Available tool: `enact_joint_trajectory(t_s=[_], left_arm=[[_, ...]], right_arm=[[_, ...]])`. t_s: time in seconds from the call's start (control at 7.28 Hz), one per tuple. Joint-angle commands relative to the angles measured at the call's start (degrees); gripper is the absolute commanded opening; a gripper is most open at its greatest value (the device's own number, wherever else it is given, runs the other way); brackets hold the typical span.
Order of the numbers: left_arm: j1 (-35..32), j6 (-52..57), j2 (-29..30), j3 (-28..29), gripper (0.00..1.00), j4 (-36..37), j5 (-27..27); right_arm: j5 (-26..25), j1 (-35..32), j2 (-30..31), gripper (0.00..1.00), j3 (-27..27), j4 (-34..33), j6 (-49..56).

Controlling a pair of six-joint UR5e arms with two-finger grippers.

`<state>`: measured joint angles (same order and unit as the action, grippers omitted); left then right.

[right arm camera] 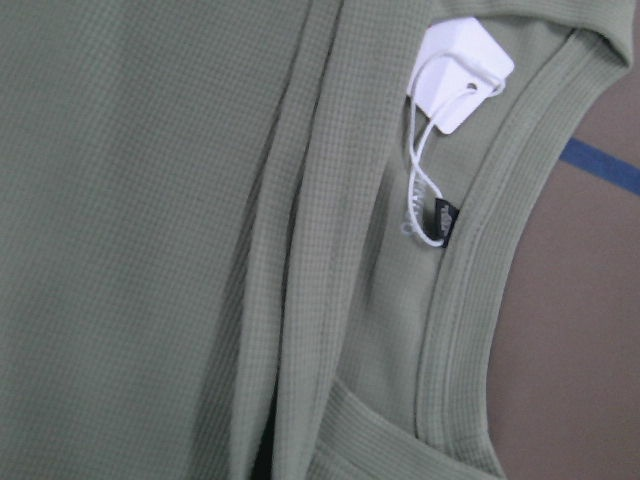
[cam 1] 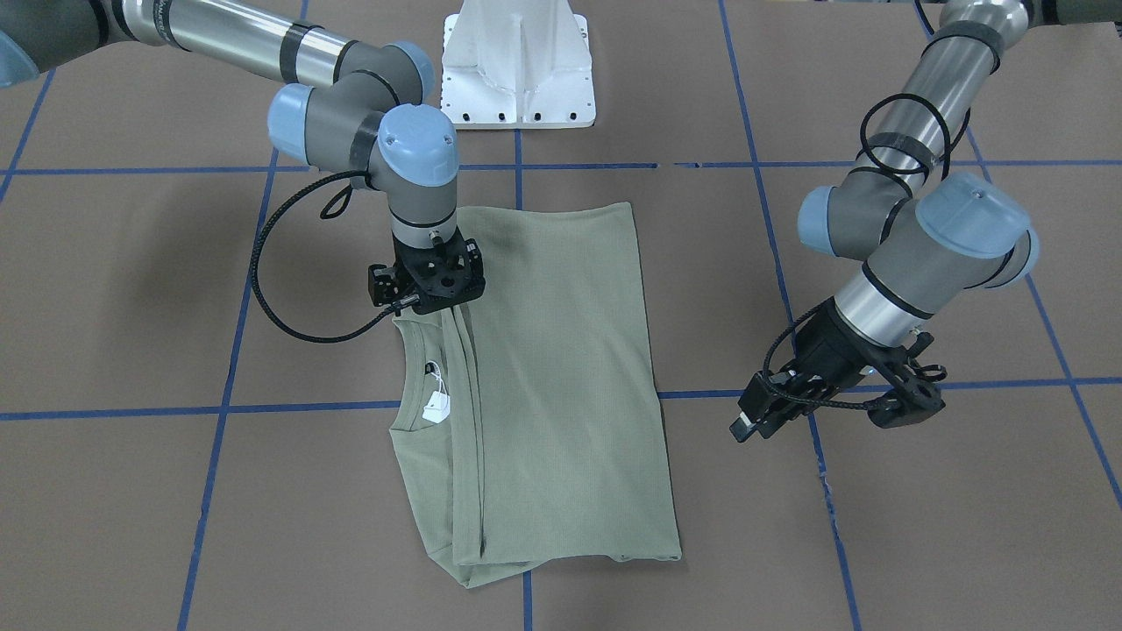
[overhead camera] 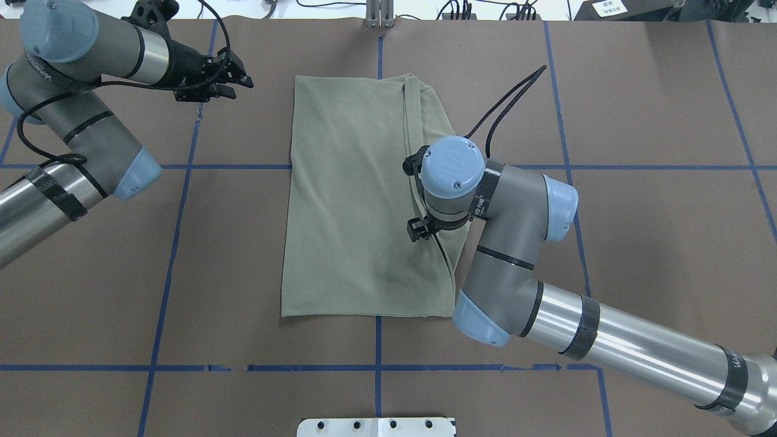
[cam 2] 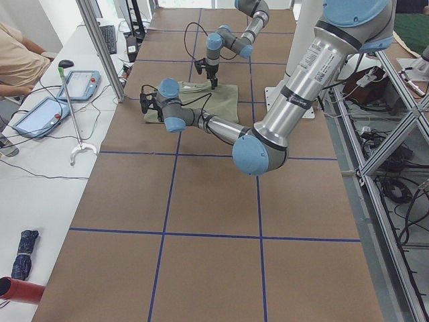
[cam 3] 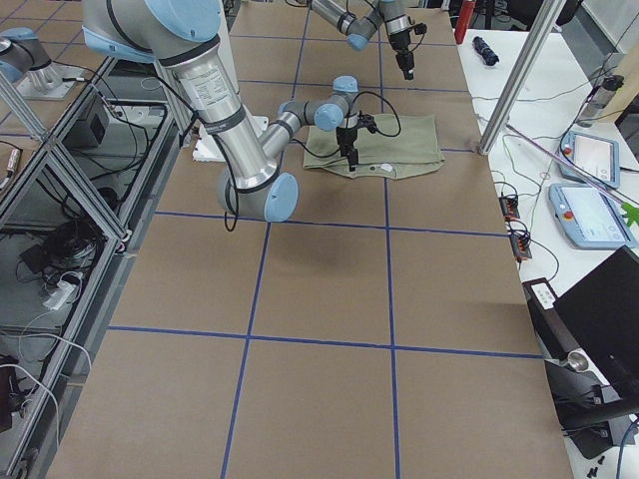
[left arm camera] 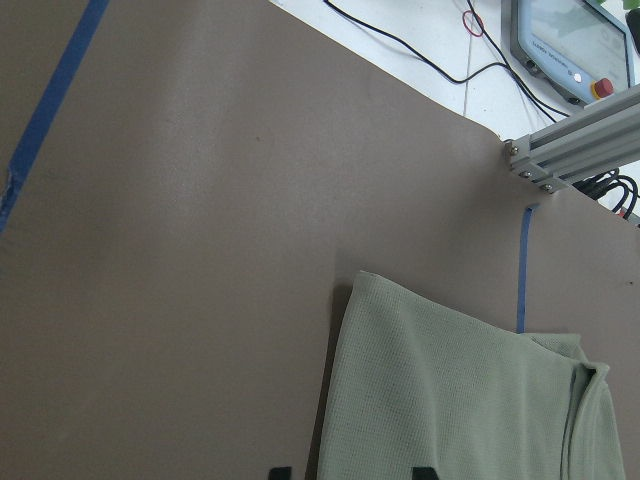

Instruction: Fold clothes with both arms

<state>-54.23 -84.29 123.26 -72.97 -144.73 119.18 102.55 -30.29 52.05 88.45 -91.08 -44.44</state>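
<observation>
The sage-green shirt (cam 1: 561, 368) lies flat on the brown table, folded into a long rectangle (overhead camera: 346, 200). Its round collar and white paper tag (cam 1: 436, 405) show along one edge, close up in the right wrist view (right arm camera: 460, 72). My right gripper (cam 1: 434, 285) points straight down onto the shirt beside the collar. Its fingers are hidden under the wrist, so I cannot tell their state. My left gripper (overhead camera: 237, 82) hovers off the shirt near a far corner. It is open, with both fingertips apart (left arm camera: 350, 472) and nothing between them.
Blue tape lines grid the table. The white pedestal base (cam 1: 517, 70) stands at the robot's edge. A side bench holds pendants (cam 2: 84, 74) and cables, with a person's arm (cam 2: 20, 64) beside it. An aluminium post (cam 2: 100, 47) rises at the table's far edge.
</observation>
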Motion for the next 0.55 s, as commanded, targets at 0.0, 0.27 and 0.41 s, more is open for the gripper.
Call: enact_joint_trajectory(t_s=[0.0, 0.27, 0.41], left_arm=[[0.0, 0.0, -0.1, -0.1, 0.5, 0.1, 0.0], [0.0, 0.1, -0.1, -0.5, 0.5, 0.1, 0.0], [0.0, 0.0, -0.1, -0.5, 0.5, 0.1, 0.3]], right_arm=[[1.5, -4.2, 3.1, 1.0, 1.2, 0.1, 4.0], [2.6, -6.0, 6.9, 1.0, 2.9, 0.3, 5.6], [2.7, -7.0, 6.1, 1.0, 3.2, -0.1, 5.7]])
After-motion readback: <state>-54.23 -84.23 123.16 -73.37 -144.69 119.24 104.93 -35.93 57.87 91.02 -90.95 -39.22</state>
